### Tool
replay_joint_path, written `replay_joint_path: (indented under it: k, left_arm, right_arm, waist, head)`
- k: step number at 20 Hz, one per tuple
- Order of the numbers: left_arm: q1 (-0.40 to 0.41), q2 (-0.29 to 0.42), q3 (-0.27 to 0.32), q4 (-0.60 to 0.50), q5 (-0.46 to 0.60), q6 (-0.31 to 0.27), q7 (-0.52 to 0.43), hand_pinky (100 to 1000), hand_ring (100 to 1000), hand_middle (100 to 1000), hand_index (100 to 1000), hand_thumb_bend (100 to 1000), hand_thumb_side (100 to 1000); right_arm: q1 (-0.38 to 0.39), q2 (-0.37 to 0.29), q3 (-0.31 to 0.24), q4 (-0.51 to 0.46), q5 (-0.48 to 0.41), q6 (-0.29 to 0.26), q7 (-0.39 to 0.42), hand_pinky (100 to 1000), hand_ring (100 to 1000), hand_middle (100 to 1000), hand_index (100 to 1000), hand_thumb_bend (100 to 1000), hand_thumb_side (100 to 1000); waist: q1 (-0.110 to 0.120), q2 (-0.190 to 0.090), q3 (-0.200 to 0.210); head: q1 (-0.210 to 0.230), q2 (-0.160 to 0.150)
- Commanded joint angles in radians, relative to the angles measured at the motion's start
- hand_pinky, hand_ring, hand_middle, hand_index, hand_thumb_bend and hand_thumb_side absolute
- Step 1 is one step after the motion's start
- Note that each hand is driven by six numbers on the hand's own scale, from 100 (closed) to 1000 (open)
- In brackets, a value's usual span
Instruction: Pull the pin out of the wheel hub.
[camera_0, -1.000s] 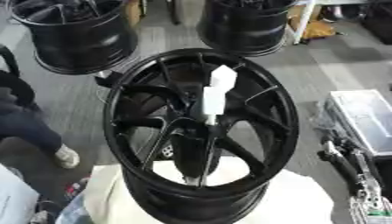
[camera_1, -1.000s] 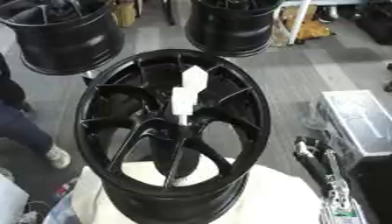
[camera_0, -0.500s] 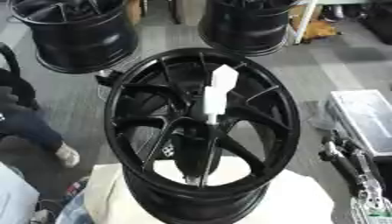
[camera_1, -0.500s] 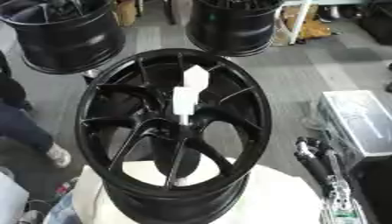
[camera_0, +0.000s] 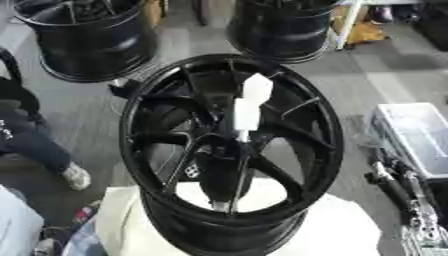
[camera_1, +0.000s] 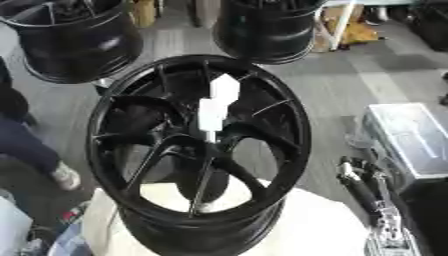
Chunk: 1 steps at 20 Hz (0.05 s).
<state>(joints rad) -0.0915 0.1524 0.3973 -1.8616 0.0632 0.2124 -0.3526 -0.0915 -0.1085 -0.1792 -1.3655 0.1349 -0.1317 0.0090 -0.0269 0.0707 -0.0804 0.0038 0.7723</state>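
A large black wheel hub (camera_0: 231, 145) fills the middle of both views, lying face up on a pale cushioned stand (camera_0: 341, 235) with its spokes running from the rim into the centre bore. Two more black wheels (camera_0: 83, 37) stand on the grey floor behind it, and a silver case (camera_0: 416, 137) beyond the robot's right hand sits to the right. A person's dark-clad leg (camera_0: 26, 140) and shoe show at the left edge, touching nothing of the task. The white pin (camera_0: 247, 106) stands in the centre of the hub, its lower end seated in the bore and its faceted upper end sticking well clear of the spokes. Its long axis runs nearly upright, leaning slightly toward the far right in the left eye view, so it probably has to come out straight along that line, upward and away from the hub face. It looks like a stiff, light plastic piece with flat sides, likely easy to pinch and unlikely to bend, though a smooth surface could slip if taken near the tip. The best hold seems to be the thicker block in its middle or upper part, above the spokes, where fingers have room. The hub itself looks heavy and should stay put. Only the right robot hand appears in the views, and whether its fingers are spread or curled cannot be told.
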Motion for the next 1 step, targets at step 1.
replay_joint_path:
  k: [1]
  left_arm:
    - [-0.004,0.007,-0.004,-0.024,0.001,0.0,-0.007,755,546,559,674,100,876]
  right_arm:
    - [-0.009,-0.01,-0.007,-0.011,-0.006,-0.002,0.0,624,574,659,684,100,532]
  waist:
    - [0.002,-0.007,0.001]
  head:
    - [0.0,-0.002]
